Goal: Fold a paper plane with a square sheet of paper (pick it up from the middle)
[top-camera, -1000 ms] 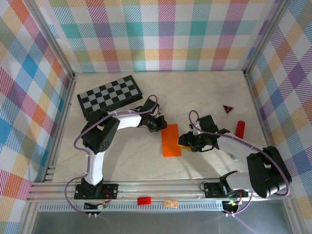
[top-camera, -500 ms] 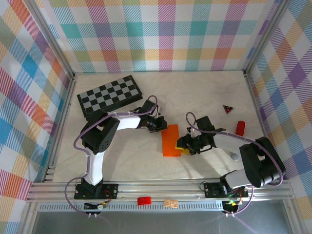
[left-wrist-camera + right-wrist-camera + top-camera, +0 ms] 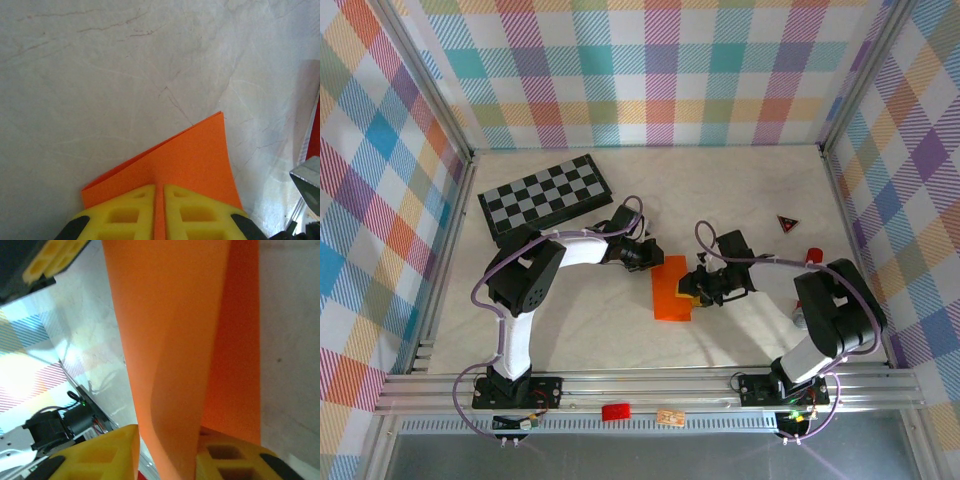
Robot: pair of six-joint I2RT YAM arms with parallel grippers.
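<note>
The paper [image 3: 670, 300] lies mid-table as a narrow orange rectangle, already folded over on itself. Its long axis runs near-to-far w/ a slight tilt, far end leaning left. Its far-left corner is in the left gripper [image 3: 159, 189]: the wrist view shows two yellow fingers [image 3: 125, 212] pressed together w/ only a thin orange line btwn them, i.e. clamped on the sheet. The rest fans out ahead to a sharp corner on the table [image 3: 100, 75]. The right gripper [image 3: 166, 434] sits at the long right edge, approx halfway along. Its fingers [image 3: 100, 455] stand apart w/ a raised, curling flap of the top layer passing up btwn them, the lower layer flat beneath. Can't tell if either pad actually touches the flap. Judgement: mid-fold & early on, since there's no nose or wings yet, only a lengthwise fold. Key relation for the next move: the flap rises at the right-hand edge & prob. has to cross the long axis toward the left. That makes the R arm the one placed to carry it while L pins the far corner. Risk: the sheet is thin & could buckle or swing about the pinned corner if R pulls off-square. Well apart from all this are a checkerboard [image 3: 545, 195] far left & a small dark red triangle [image 3: 787, 223] far right.
</note>
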